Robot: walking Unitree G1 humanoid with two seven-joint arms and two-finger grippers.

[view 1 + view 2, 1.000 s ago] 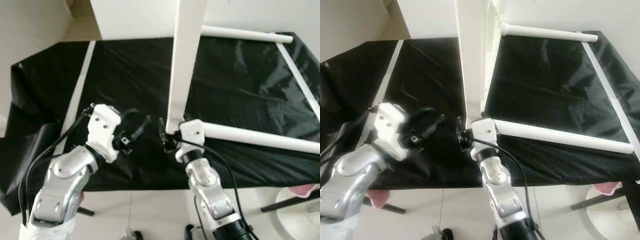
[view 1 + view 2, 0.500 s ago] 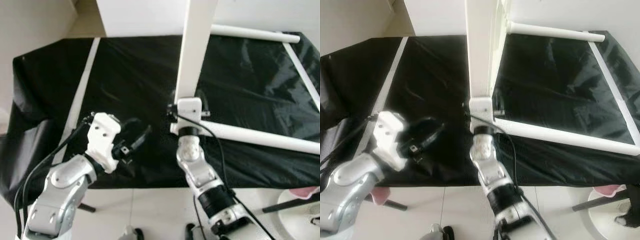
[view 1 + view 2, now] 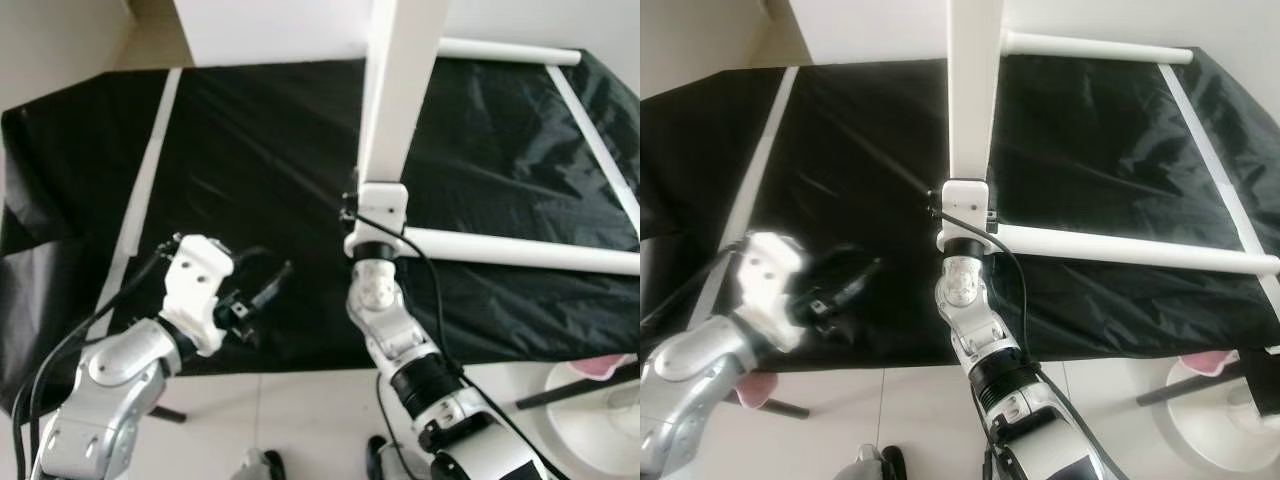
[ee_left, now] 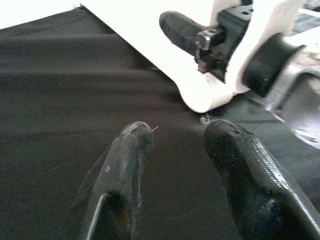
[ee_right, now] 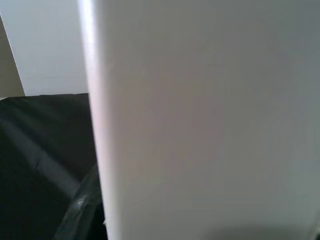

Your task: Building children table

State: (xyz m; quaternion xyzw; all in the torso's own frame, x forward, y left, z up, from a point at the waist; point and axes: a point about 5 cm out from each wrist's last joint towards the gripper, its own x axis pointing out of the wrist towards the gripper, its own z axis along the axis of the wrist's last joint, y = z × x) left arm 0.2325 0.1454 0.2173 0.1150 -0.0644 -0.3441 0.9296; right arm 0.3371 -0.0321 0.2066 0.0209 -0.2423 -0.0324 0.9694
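Observation:
The white table stands on its side on a black sheet. Its white tabletop stands on edge, seen edge-on. A white leg runs right from its near corner, and another leg lies at the back. My right gripper sits at the near end of the tabletop, shut on it. In the right wrist view the tabletop is pressed close. My left gripper hovers open over the sheet, left of the tabletop. Its fingers point at the tabletop's near end.
A white strip crosses the sheet on the left. A thin white strip runs along the right. The sheet's front edge drops to a tiled floor. A round white base with something pink on it stands at the lower right.
My right gripper swung from beside the tabletop's near end to point along the tabletop and closed on it. The left gripper sank slightly and stays open. The camera shifted a little.

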